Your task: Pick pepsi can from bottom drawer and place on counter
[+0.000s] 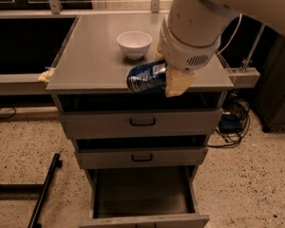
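Near the middle of the frame the gripper (167, 74) is clamped on the pepsi can (145, 77), held sideways over the front edge of the counter (90, 63) (whether the can touches the surface cannot be told). A white bowl (134, 43) stands just above it toward the upper centre, and the bottom drawer (147, 220) is pulled open at the bottom of the frame.

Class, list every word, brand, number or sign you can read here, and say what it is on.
The pepsi can, held sideways by the gripper above the counter front edge: pale markings, not legible.
White bowl, drawer fronts: no text visible.
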Available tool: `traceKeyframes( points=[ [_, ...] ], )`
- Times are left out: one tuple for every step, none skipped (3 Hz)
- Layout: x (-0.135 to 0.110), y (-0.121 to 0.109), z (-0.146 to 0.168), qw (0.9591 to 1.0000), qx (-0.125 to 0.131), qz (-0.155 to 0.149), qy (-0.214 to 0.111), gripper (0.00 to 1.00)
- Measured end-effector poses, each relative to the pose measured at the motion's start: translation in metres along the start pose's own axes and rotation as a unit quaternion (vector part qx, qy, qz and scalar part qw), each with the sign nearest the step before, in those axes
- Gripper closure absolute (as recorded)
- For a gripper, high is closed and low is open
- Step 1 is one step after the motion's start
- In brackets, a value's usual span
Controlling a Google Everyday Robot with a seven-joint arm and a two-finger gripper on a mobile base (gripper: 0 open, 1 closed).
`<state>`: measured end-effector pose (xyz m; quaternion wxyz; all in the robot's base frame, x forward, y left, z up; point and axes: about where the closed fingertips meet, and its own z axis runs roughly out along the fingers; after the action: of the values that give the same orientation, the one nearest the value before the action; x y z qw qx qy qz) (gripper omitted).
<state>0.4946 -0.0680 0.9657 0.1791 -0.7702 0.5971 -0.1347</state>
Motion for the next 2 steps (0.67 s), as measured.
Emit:
traceKeyframes(
  points=[
    [0.028, -0.013, 0.021, 0.9992, 0.027, 0.03, -0.008, 1.0],
    [0.058, -0.055, 0.043, 0.9957, 0.071, 0.051, -0.032, 1.0]
  ],
)
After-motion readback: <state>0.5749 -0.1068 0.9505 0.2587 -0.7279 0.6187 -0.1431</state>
